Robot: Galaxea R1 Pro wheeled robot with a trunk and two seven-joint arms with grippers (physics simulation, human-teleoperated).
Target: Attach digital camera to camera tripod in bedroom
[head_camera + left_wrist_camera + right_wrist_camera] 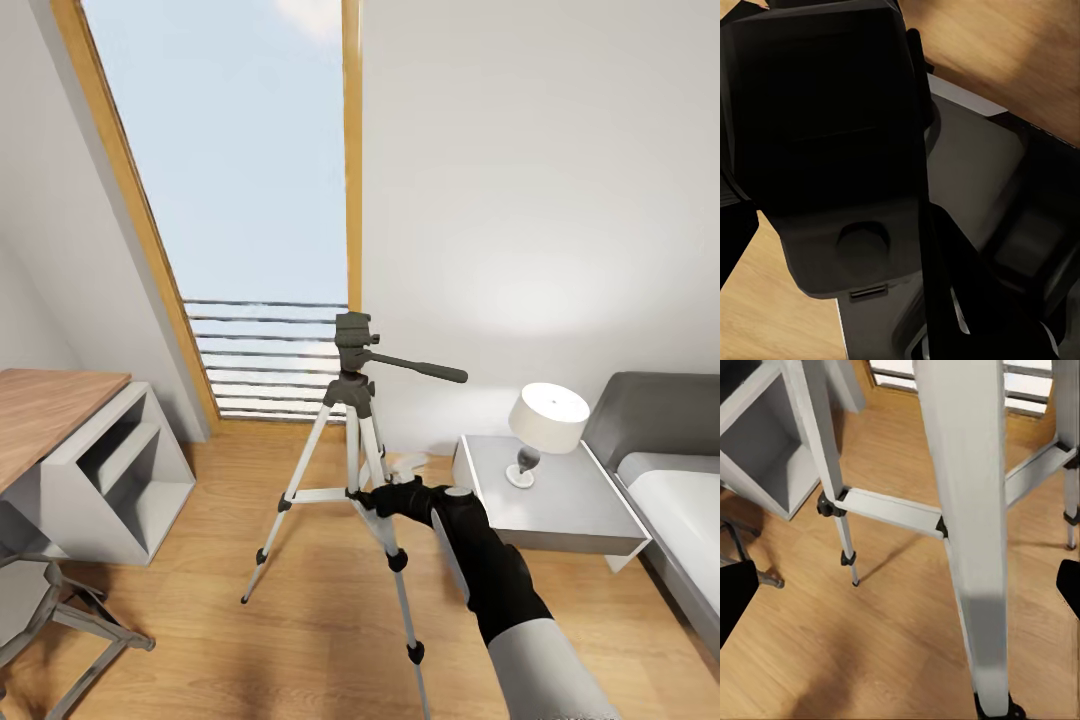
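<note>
Camera tripod (352,440): stood on the wood floor (250,640) before the window (240,200). Right gripper (378,497): seen spread around the near leg. Left gripper: fingertips hidden; a dark boxy object (825,150), seemingly the digital camera, is seen close up; grip cannot be determined.

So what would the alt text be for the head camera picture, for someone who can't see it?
A camera tripod stands on a light wood floor before a tall wood-framed window, with the robot's right gripper reaching to its legs. A white lamp sits on a grey bedside table beside a bed.
</note>
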